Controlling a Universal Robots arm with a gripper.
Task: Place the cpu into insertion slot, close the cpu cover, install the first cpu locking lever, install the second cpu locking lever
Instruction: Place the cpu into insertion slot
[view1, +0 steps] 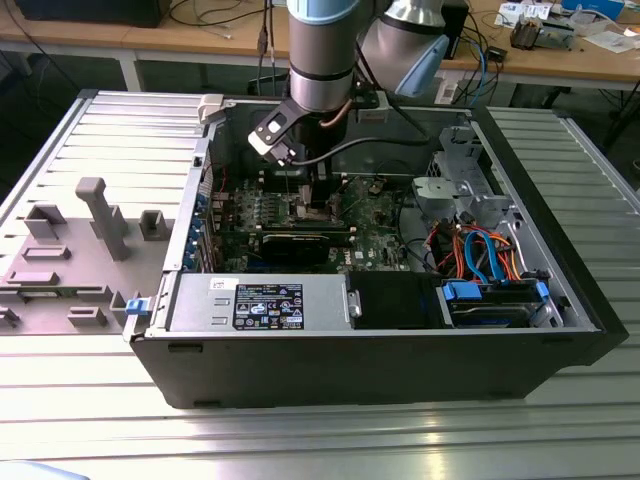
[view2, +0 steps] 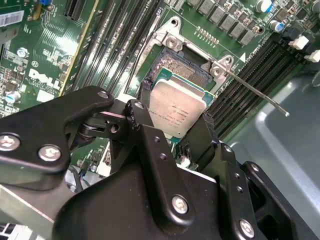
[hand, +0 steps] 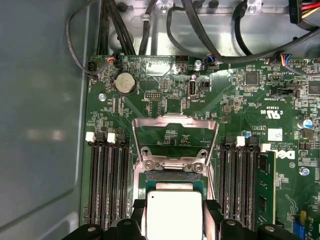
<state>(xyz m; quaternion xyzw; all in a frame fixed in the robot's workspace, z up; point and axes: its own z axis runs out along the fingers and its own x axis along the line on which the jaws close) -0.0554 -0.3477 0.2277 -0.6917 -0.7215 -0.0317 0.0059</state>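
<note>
In both wrist views my gripper (view2: 175, 116) (hand: 173, 221) is shut on the cpu (view2: 178, 106) (hand: 173, 212), a square chip with a silver-grey top, one black finger on each of two opposite sides. The chip hangs right over the insertion slot (view2: 187, 67) (hand: 172, 178), whose dark centre shows just beyond it. The cpu cover (hand: 175, 119), a thin metal frame, stands swung open past the slot. A thin locking lever (view2: 255, 92) sticks out free beside the slot. In the exterior view the gripper (view1: 312, 192) reaches down into the open computer case (view1: 380, 360).
Long black memory slots (hand: 107, 175) (hand: 242, 180) flank the socket on both sides. A graphics card (view1: 300, 240), a power supply (view1: 265, 300), a cable bundle (view1: 475, 250) and a drive cage (view1: 450, 185) crowd the case. A grey fixture (view1: 95, 215) stands at the exterior view's left.
</note>
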